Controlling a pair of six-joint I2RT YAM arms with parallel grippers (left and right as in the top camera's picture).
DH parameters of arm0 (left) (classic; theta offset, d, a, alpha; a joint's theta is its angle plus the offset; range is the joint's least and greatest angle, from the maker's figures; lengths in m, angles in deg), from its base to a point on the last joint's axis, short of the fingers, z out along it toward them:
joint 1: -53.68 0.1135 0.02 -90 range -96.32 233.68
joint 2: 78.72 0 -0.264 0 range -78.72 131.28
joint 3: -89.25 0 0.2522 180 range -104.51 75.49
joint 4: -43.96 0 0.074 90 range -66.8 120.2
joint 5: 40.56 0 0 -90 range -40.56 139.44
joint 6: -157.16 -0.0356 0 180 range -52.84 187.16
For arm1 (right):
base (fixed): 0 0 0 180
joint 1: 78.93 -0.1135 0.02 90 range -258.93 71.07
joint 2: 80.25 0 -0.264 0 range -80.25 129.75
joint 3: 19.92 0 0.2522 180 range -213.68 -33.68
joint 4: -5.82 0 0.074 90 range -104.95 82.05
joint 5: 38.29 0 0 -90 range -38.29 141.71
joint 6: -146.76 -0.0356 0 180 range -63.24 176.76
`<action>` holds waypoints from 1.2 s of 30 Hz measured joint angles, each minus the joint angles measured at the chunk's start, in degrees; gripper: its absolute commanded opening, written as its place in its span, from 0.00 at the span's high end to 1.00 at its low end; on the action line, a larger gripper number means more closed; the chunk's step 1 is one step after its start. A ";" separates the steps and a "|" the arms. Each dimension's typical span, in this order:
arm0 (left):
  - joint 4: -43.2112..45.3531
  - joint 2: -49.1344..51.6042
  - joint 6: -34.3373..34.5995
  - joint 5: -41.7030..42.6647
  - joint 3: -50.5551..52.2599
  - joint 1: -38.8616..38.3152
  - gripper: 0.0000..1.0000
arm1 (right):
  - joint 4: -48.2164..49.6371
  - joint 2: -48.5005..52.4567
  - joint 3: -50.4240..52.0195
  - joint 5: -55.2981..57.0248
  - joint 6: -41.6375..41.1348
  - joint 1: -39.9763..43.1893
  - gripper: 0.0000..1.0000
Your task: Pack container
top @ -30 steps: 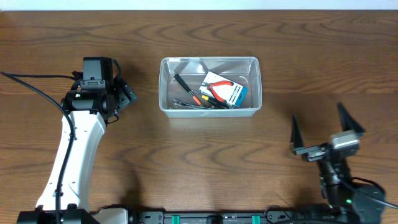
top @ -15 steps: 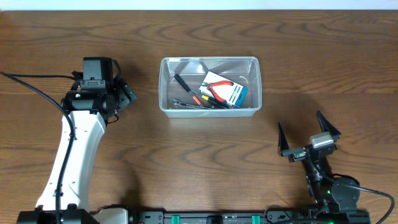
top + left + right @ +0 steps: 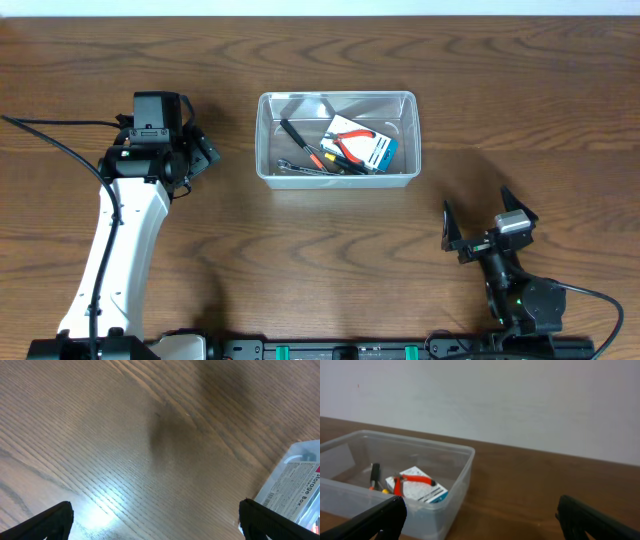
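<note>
The clear plastic container [image 3: 266, 140] stands at the table's middle. Inside lie red-handled pliers [image 3: 352, 137] on a small blue-and-white box [image 3: 377, 152], a black-handled tool [image 3: 293, 133] and other small tools. My left gripper [image 3: 200, 150] hovers left of the container, open over bare wood; in its wrist view [image 3: 155, 522] only a labelled corner of the container [image 3: 300, 475] shows. My right gripper [image 3: 477, 208] is open and empty, in front of and to the right of the container. Its wrist view [image 3: 480, 517] looks across at the container [image 3: 457, 485] with the pliers [image 3: 415, 479] inside.
The wooden table [image 3: 500, 90] runs under everything. A black cable [image 3: 50, 135] trails from the left arm toward the left edge. A pale wall [image 3: 520, 400] rises behind the table's far edge.
My right gripper has drawn back toward the table's front edge and shifted left, staying open. The left arm and the container's contents have not moved.
</note>
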 measured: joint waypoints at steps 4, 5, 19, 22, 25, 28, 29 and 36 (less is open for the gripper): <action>0.02 0.00 0.00 0.00 0.00 0.00 0.02 | -4.28 -2.56 0.07 0.24 -0.22 0.00 0.01; 0.00 0.00 0.00 0.00 0.00 0.00 0.02 | -5.42 -3.41 0.11 0.33 -0.20 0.00 0.01; 0.00 0.00 0.00 0.00 0.00 0.00 0.02 | -7.65 -4.74 0.11 0.48 1.05 0.00 0.01; -0.02 0.00 0.00 0.00 0.00 0.00 0.02 | -7.80 -4.74 0.11 0.68 1.09 0.00 0.01; 0.00 0.00 0.00 0.00 0.00 0.00 0.02 | -7.80 -4.74 0.11 0.85 1.09 0.00 0.01; 0.00 0.00 0.00 0.00 0.00 0.00 0.02 | -7.80 -4.74 0.11 0.87 1.09 0.00 0.01; -0.02 0.00 0.00 0.00 0.00 0.00 0.02 | -7.80 -4.74 0.11 0.87 1.09 0.00 0.01; 0.00 0.00 0.00 0.00 0.00 0.00 0.02 | -7.80 -4.74 0.11 0.90 1.09 0.00 0.01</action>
